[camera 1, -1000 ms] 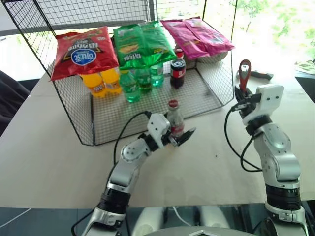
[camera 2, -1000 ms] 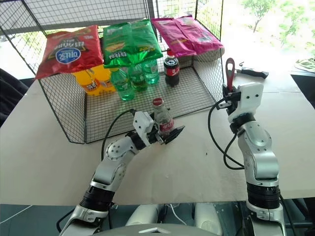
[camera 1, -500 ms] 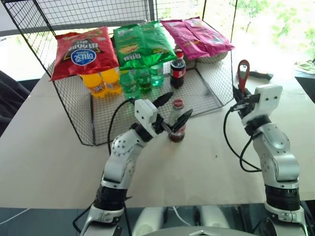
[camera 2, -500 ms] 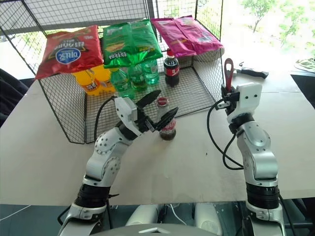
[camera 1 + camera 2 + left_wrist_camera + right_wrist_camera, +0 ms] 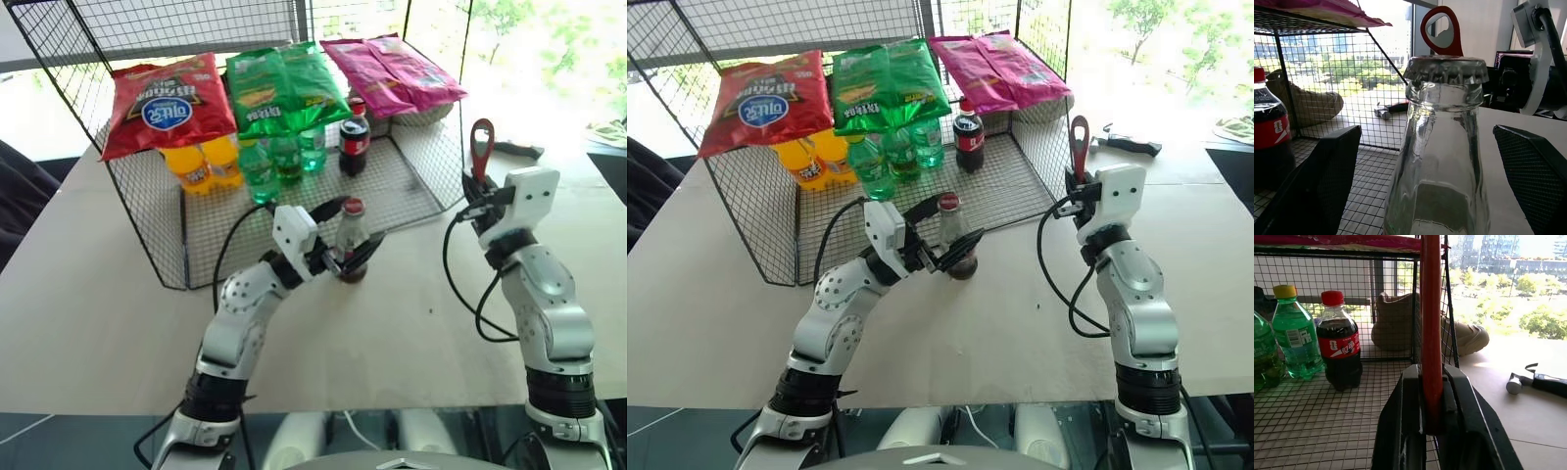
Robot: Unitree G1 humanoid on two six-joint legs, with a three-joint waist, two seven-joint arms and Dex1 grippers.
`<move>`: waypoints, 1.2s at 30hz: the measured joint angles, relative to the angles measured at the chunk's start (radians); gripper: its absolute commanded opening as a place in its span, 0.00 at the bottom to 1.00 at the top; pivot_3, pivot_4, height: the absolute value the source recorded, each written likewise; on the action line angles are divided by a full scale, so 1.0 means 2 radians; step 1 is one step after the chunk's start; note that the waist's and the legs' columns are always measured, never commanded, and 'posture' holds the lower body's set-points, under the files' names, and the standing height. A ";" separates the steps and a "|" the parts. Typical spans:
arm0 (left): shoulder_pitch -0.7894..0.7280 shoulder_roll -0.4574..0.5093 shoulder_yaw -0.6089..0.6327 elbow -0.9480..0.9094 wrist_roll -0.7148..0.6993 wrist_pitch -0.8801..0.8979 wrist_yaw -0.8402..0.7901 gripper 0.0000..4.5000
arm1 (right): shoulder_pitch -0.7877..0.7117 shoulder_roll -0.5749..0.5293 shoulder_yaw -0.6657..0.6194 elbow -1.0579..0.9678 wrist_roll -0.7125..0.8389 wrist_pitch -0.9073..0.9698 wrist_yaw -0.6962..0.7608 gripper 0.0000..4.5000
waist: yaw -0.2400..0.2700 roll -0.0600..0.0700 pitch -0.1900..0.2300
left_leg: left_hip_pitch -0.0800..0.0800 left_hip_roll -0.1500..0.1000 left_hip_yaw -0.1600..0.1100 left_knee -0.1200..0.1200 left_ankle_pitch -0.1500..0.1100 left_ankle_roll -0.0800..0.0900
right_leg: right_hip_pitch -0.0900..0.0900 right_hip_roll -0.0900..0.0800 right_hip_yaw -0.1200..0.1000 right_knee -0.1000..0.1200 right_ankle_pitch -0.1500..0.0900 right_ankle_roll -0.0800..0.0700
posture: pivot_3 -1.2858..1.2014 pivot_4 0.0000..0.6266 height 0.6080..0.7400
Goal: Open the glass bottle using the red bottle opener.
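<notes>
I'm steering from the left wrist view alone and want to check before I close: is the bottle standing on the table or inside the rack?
Observer: The bottle stands upright on the table, just outside the rack's open front. The left gripper is open, one finger on either side of it.
Operator: I see the opener's ring behind the cap. Is it held?
Observer: Yes. The right gripper is shut on the opener's handle, ring end up.
Operator: Is it close to the bottle?
Observer: No. It is held well apart from the bottle, off to the bottle's right.
</notes>
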 measured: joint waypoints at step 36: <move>-0.002 0.005 0.015 0.009 -0.037 -0.001 -0.030 0.38 | -0.111 -0.101 0.197 0.294 -0.388 -0.564 -0.059 0.00 | -0.001 -0.001 -0.002 | 0.001 0.000 0.001 0.001 0.000 0.000 | 0.001 0.003 0.000 0.000 0.000 0.000 | 0.52 0.24 1.00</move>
